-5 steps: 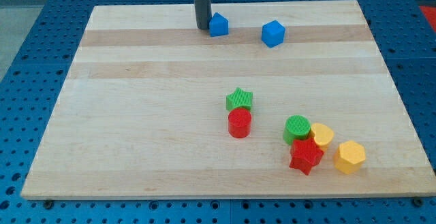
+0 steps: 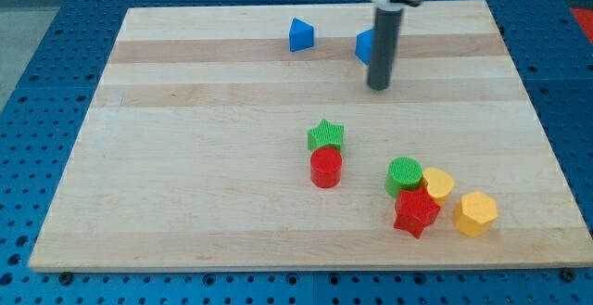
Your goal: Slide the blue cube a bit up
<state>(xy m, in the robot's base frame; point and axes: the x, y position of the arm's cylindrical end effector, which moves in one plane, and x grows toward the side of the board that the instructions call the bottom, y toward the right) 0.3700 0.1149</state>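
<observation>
The blue cube (image 2: pixel 364 45) sits near the top of the wooden board (image 2: pixel 185 157), right of centre; the rod hides about its right half. My tip (image 2: pixel 378 86) rests on the board just below the cube, slightly to its right. A second blue block, pointed on top (image 2: pixel 300 34), lies to the cube's left.
A green star (image 2: pixel 325 135) and a red cylinder (image 2: pixel 325 168) stand mid-board. At the lower right cluster a green cylinder (image 2: pixel 403 175), a yellow block (image 2: pixel 437 184), a red star (image 2: pixel 415 213) and a yellow hexagon (image 2: pixel 476 213).
My tip has moved from beside the pointed blue block's left to the right and down, to just below the blue cube. The pointed block has shifted slightly to the right; no other block has visibly moved.
</observation>
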